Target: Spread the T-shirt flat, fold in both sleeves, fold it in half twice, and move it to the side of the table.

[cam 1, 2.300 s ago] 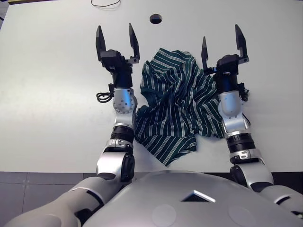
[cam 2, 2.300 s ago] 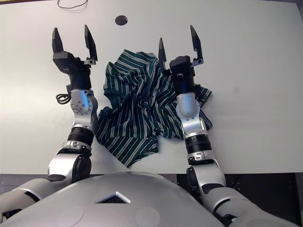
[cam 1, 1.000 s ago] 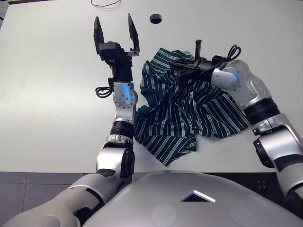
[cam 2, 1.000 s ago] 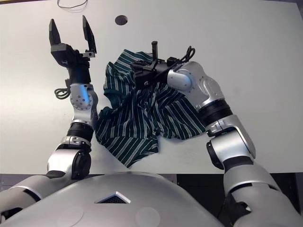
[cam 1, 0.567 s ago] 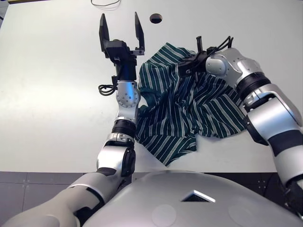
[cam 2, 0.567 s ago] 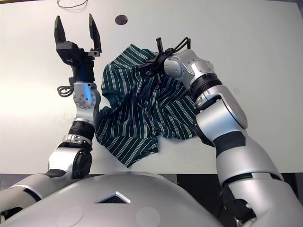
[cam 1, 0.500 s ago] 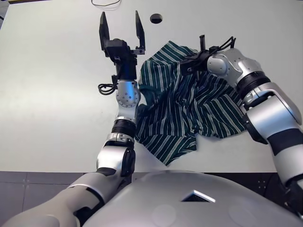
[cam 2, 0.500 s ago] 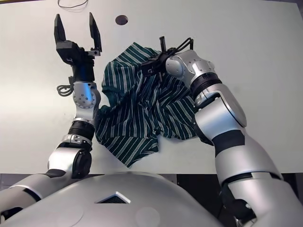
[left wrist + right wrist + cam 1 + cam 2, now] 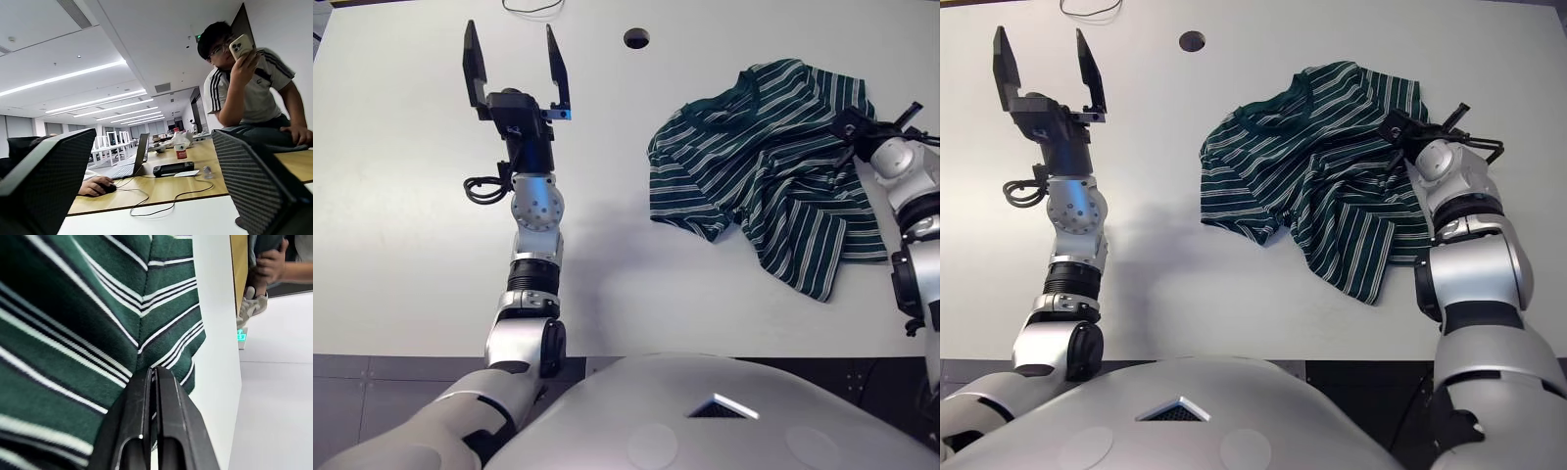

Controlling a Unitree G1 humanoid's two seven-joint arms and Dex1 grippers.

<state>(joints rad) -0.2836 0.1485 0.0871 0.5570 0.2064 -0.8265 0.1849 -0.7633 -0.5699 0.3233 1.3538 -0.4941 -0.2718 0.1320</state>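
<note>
The dark green T-shirt [image 9: 759, 157] with white stripes lies crumpled on the right part of the white table [image 9: 411, 245], collar toward the far side. My right gripper [image 9: 848, 123] is low at the shirt's right edge and shut on a fold of it. The right wrist view shows its fingers [image 9: 166, 396] pressed together with striped cloth [image 9: 73, 323] bunched around them. My left gripper [image 9: 509, 34] is held up over the table's left part, well apart from the shirt. It is open and holds nothing, and its two ribbed pads [image 9: 254, 181] stand wide apart.
A round dark hole [image 9: 635, 38] sits in the tabletop near the far edge, and a thin black cable [image 9: 530, 10] lies beyond it. The table's right edge [image 9: 234, 357] runs close beside the shirt. Bare tabletop stretches between my left arm and the shirt.
My right gripper closed on the shirt and dragged it from the middle to the right, partly opening it out. My left arm shifted slightly to the left, still open.
</note>
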